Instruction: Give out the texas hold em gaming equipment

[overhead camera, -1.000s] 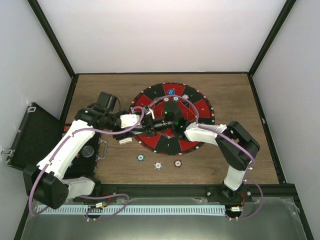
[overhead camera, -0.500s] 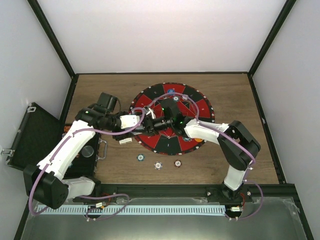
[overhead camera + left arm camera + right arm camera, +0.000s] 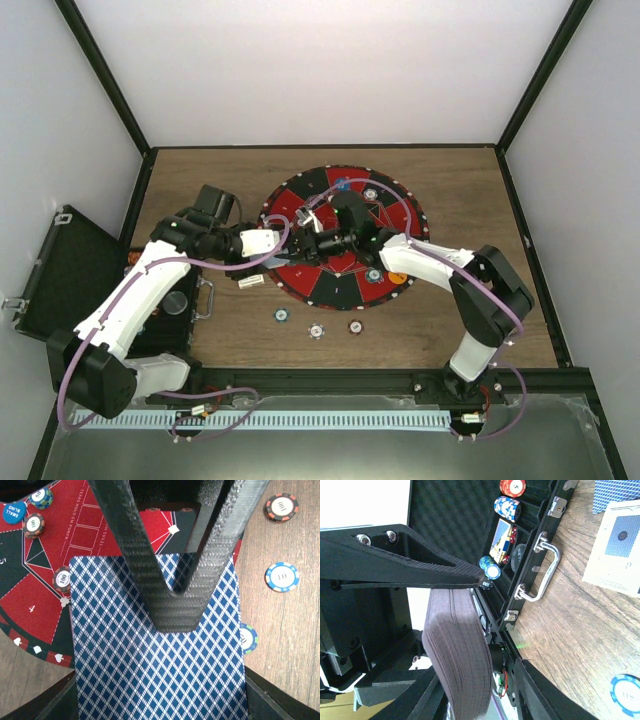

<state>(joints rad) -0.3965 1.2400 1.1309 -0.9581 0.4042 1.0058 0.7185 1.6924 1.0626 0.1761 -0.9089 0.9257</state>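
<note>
My right gripper (image 3: 318, 243) hovers over the left half of the round red-and-black poker mat (image 3: 340, 290), shut on a thick deck of playing cards (image 3: 462, 655) that I see edge-on. In the left wrist view the deck's blue diamond-patterned top card (image 3: 160, 670) fills the frame. My left gripper (image 3: 175, 617) holds the deck by its two side edges with its fingers spread apart. Poker chips (image 3: 62, 578) and a blue marker disc (image 3: 14, 512) sit on the mat. Three chips (image 3: 316, 331) lie on the wood in front of it.
An open black case (image 3: 60, 270) lies at the left table edge, its tray (image 3: 510, 507) holding chips, with a metal handle (image 3: 540, 575). A card box (image 3: 250, 282) rests between case and mat. A blue chip (image 3: 627, 692) lies on the wood.
The right arm has swung its elbow to the right, uncovering a chip on the mat's near right. The left arm has hardly moved.
</note>
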